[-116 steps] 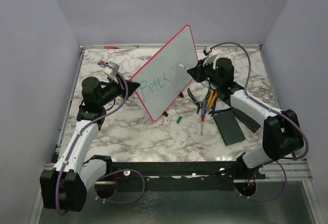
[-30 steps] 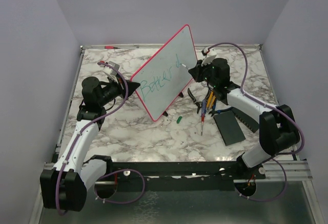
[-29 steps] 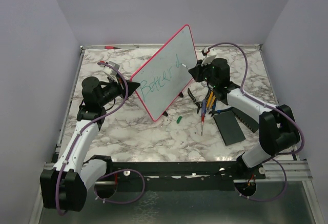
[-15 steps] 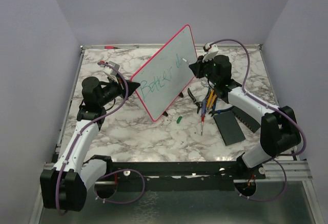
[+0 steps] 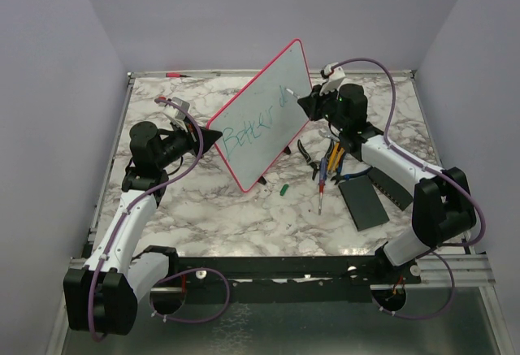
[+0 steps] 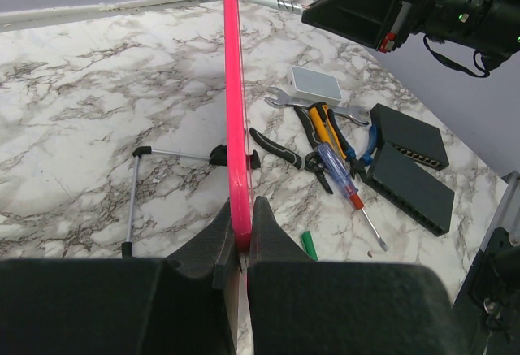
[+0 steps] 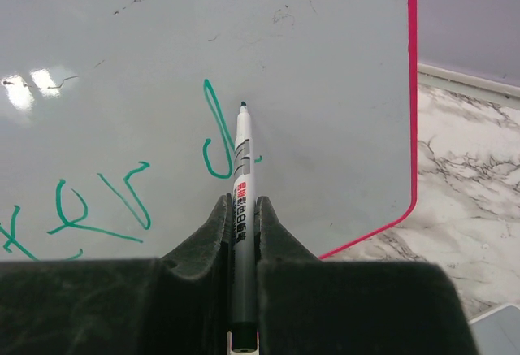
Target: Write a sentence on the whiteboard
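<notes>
1. Our right hand (image 7: 242,209) is clenched on one marker (image 7: 241,160), whose tip sits beside green lettering (image 7: 213,140) on the single whiteboard (image 7: 325,62).
2. Our left hand (image 6: 241,235) is clamped on the whiteboard's pink rim. The whiteboard stands tilted at mid-table (image 5: 203,209).
3. The left wrist view shows the whiteboard edge-on, so the writing is hidden there.

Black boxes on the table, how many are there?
2. One black box lies right of the screwdriver; the second black box lies beside it, farther from the camera. More could hide behind the whiteboard.
</notes>
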Robot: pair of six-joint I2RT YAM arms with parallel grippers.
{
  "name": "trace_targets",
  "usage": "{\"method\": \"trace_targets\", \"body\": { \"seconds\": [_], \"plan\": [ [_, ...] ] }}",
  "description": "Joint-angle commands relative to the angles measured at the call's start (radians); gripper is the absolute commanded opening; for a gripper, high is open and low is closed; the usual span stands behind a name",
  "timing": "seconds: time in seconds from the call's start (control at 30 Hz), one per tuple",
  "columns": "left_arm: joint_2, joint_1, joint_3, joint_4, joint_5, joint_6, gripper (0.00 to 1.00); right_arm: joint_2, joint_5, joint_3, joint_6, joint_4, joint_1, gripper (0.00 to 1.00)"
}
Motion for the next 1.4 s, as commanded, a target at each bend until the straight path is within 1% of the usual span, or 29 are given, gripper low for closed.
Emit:
{"method": "trace_targets", "body": {
  "seconds": [0.0, 0.47, 0.7, 0.87, 1.13, 1.37],
  "plan": [
    [0.036, -0.024, -0.043, -0.185, 0.057, 0.074, 0.0, 0.02, -0.046, -0.012, -0.008, 0.002, 0.008, 0.01],
    [0.036, -0.024, -0.043, -0.185, 0.057, 0.076, 0.0, 0.041, -0.054, -0.065, 0.004, -0.014, 0.008, 0.01],
    [0.037, -0.024, -0.044, -0.185, 0.059, 0.075, 0.0, 0.047, 0.047, -0.051, 0.019, -0.014, 0.008, 0.01],
    [0.037, -0.024, -0.042, -0.185, 0.06, 0.075, 0.0, 0.055, 0.072, -0.008, 0.015, -0.012, 0.008, 0.01],
    [0.04, -0.024, -0.042, -0.185, 0.06, 0.075, 0.0, 0.055, 0.006, 0.049, -0.001, -0.01, 0.009, 0.01],
    [0.039, -0.025, -0.042, -0.185, 0.06, 0.075, 0.0, 0.044, -0.044, 0.043, -0.018, 0.001, 0.017, 0.01]
  ]
}}
